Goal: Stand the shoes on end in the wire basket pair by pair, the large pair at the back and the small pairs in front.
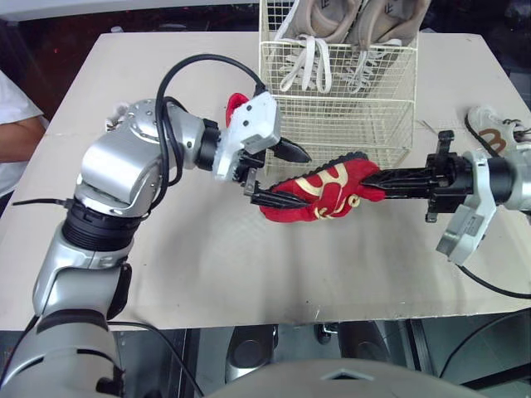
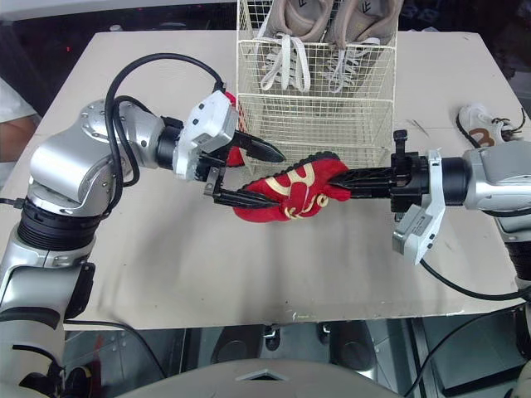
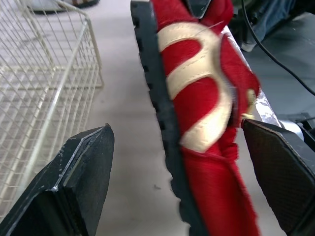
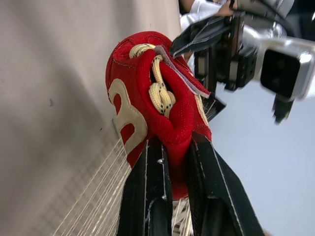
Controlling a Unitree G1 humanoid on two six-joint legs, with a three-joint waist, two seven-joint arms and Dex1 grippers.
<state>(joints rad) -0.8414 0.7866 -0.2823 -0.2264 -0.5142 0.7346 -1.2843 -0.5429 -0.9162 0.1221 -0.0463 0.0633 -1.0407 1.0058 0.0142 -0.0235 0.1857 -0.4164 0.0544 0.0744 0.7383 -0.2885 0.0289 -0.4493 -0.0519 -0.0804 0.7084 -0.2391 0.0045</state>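
A small red shoe (image 1: 323,189) with cream stripes hangs just above the table, in front of the wire basket (image 1: 340,124). My right gripper (image 1: 371,178) is shut on its heel collar, seen close in the right wrist view as the red shoe (image 4: 140,93). My left gripper (image 1: 282,176) is open around the toe end, one finger above the sole and one below. In the left wrist view the shoe (image 3: 197,113) lies between the fingers (image 3: 83,172), nearer the right-hand one. A large beige pair (image 1: 332,21) stands at the basket's back. A second red shoe (image 1: 236,104) lies behind my left wrist.
A white shoe (image 1: 495,131) lies at the table's right edge near my right arm. A person's white sleeve (image 1: 12,124) shows beyond the table's left edge. The front half of the basket holds no shoes. Bare tabletop (image 1: 207,257) lies in front.
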